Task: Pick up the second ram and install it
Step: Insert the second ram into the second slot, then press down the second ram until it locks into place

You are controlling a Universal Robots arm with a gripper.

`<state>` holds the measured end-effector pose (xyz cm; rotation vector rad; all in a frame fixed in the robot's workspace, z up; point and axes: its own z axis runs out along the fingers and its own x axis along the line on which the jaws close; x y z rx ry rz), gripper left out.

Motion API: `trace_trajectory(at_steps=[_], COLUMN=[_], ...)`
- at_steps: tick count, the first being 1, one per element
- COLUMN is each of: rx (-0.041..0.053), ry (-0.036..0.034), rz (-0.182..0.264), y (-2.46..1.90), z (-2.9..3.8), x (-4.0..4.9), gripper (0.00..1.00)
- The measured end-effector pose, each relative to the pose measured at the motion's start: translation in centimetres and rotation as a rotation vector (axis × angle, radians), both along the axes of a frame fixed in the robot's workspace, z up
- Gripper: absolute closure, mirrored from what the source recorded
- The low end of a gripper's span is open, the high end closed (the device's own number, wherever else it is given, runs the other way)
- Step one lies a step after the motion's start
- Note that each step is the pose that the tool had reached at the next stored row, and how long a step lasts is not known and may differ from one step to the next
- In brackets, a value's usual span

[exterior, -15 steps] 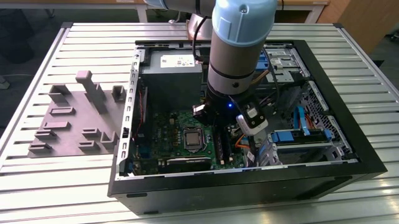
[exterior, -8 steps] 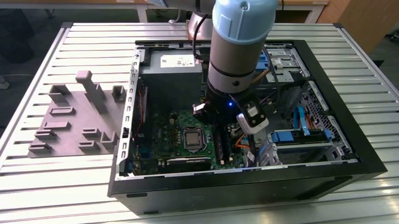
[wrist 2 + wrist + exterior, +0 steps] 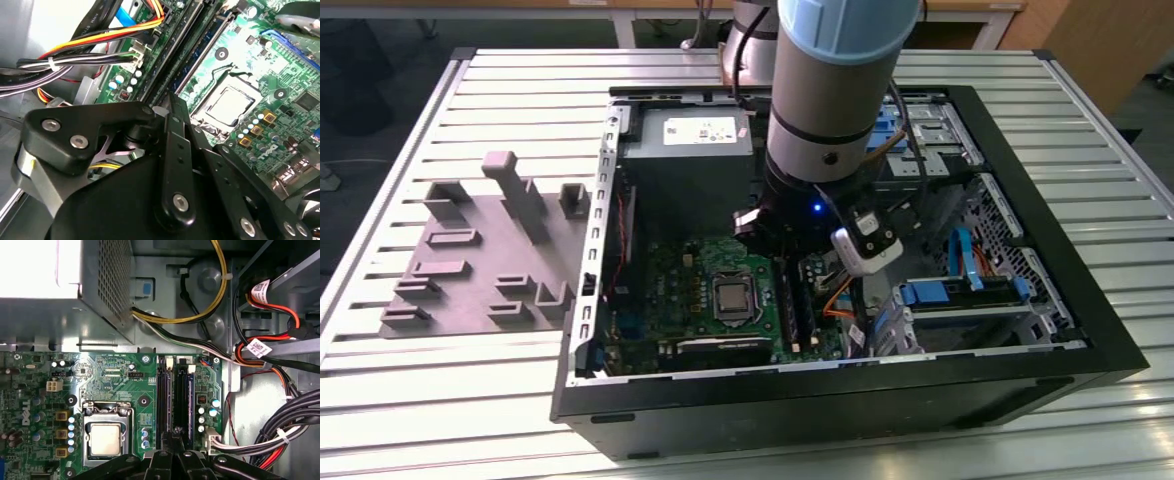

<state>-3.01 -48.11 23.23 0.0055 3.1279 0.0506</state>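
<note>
Position: I am hanging over the open computer case [image 3: 1067, 330], my arm [image 3: 834, 90] reaching down above the motherboard [image 3: 720, 275]
My gripper [image 3: 174, 437]: in the first wrist view my fingertips are sitting right over the slot rails [image 3: 161, 400], around the middle of their length
Finger state: my fingers [image 3: 175, 145] are looking drawn close together in the second wrist view, but I cannot tell whether they are clamping anything, as the tips are hiding behind my own linkage
The second ram [image 3: 190, 400]: a dark blue strip is standing on edge in the slot rails, beside an empty black rail; the same blue strip is showing in the second wrist view at [image 3: 210, 37]. I cannot tell whether it is fully seated
Neighbours: the processor socket [image 3: 106, 435] is lying just beside the rails, and the power supply [image 3: 687, 165] is sitting beyond the board
Cabling: bundled wires [image 3: 285, 425] are running along the case wall near the rails
Outside the case: the grey holder tray [image 3: 480, 255] is resting on the slatted table [image 3: 427, 400], well apart from me
</note>
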Motion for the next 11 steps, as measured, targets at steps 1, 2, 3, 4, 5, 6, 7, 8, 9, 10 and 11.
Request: trace_trajectory(at_steps=[1, 2, 3, 4, 5, 6, 7, 8, 9, 10, 11], rx=[-0.0001, -0.0001, -0.0001, -0.0002, -0.0002, -0.0002, -0.0002, -0.0001, -0.0001, -0.0001, -0.0002], ry=[0.0000, 0.0001, 0.0001, 0.0001, 0.0001, 0.0001, 0.0002, 0.0002, 0.0002, 0.0002, 0.0002], rz=[0.000, 0.000, 0.000, 0.000, 0.000, 0.000, 0.000, 0.000, 0.000, 0.000, 0.000], y=[0.00, 0.00, 0.00, 0.00, 0.00, 0.00, 0.00, 0.00, 0.00, 0.00, 0.00], z=[0.00, 0.00, 0.00, 0.01, 0.01, 0.01, 0.01, 0.01, 0.01, 0.01, 0.01], x=[0.00, 0.00, 0.00, 0.00, 0.00, 0.00, 0.00, 0.00, 0.00, 0.00, 0.00], gripper=[0.89, 0.89, 0.89, 0.89, 0.89, 0.89, 0.89, 0.89, 0.89, 0.89, 0.89])
